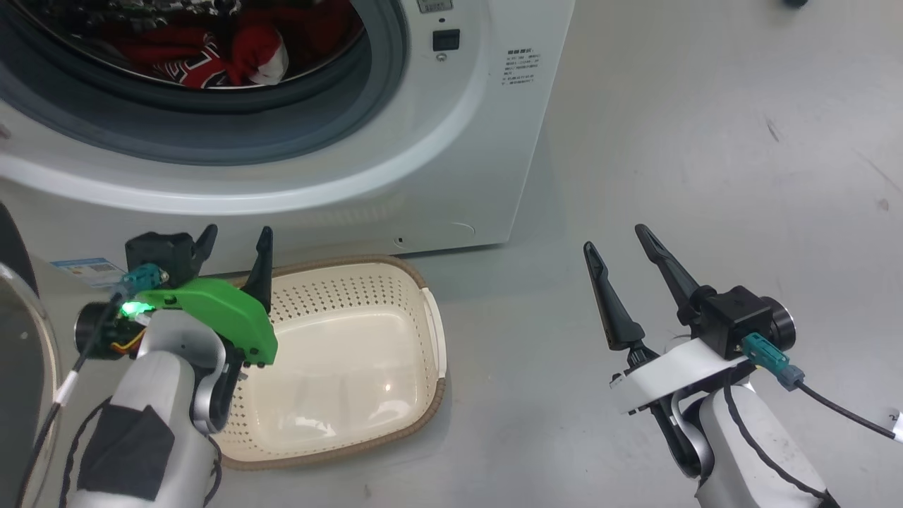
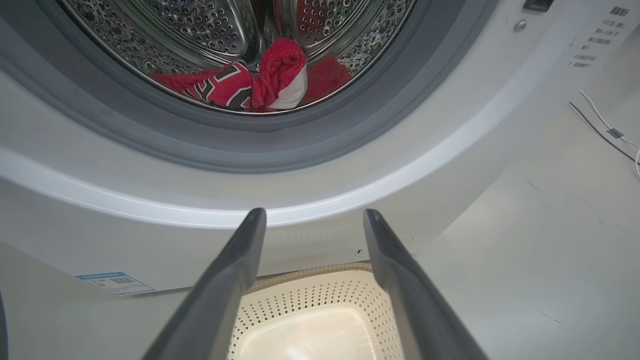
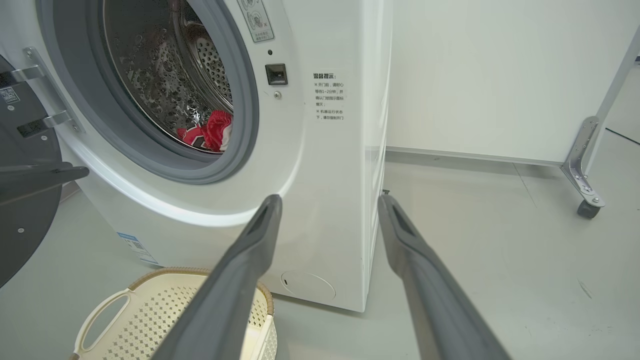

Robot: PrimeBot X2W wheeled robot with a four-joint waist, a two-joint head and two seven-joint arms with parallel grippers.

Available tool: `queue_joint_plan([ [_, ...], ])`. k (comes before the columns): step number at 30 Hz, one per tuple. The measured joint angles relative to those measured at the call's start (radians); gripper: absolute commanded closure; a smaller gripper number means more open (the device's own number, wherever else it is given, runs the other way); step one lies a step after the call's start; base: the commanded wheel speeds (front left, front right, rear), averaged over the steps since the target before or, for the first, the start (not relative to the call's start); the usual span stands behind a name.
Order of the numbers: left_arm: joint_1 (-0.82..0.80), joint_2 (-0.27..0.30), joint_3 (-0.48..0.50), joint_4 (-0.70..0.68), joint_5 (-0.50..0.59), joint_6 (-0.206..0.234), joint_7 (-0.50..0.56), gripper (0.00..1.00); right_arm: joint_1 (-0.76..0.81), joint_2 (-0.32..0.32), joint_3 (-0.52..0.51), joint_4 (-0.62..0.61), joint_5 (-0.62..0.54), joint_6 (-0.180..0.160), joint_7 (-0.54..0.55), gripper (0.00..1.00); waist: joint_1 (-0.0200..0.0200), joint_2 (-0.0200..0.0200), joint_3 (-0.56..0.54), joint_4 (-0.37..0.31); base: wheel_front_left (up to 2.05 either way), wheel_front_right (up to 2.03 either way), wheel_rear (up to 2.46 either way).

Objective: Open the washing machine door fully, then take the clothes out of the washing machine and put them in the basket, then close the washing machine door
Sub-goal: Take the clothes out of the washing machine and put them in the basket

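Green-shrouded left hand (image 1: 238, 229) sits at the lower left of the head view. Its fingers are spread wide and hold nothing, and they stand over the left part of the basket (image 1: 432, 317). Right hand (image 1: 614, 236) is at the lower right, fingers equally wide and holding nothing, over the grey floor (image 1: 705, 141) and well apart from the basket.

Basket: cream, perforated, brown rim. It stands on the floor just in front of the lower front panel of the washing machine (image 1: 451, 162), with its bottom bare.

Washing machine door (image 3: 25, 225): swung open on its hinges, at the left edge of the right wrist view.

Clothes (image 1: 211, 60): red, bunched at the bottom of the steel drum (image 2: 210, 30), behind the grey gasket (image 2: 240, 145), at the upper left of the head view.
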Motion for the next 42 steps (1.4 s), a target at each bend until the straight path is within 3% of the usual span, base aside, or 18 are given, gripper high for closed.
queue_joint_plan([
  [9,-0.194,0.017,0.049,0.069,-0.044,-0.024,0.052,0.0,-0.074,-0.001,0.052,-0.026,0.021,0.008,0.0,0.0,0.0001,0.0,0.109,-0.046,0.0,0.0,0.0],
  [22,-0.474,0.115,0.107,0.123,-0.048,-0.037,0.09,0.0,-0.159,-0.005,0.115,-0.061,0.082,0.007,0.0,0.0,0.0,0.0,0.253,-0.137,0.0,0.0,0.0],
  [32,-0.615,0.174,0.129,0.166,-0.033,-0.041,0.09,0.0,-0.211,-0.005,0.146,-0.075,0.106,-0.003,0.0,0.0,0.0,0.0,0.348,-0.203,0.0,0.0,0.0],
  [42,-0.703,0.195,0.131,0.224,-0.024,-0.053,0.083,0.0,-0.234,-0.005,0.157,-0.08,0.113,-0.016,0.0,0.0,0.0001,0.0,0.413,-0.245,0.0,0.0,0.0],
])
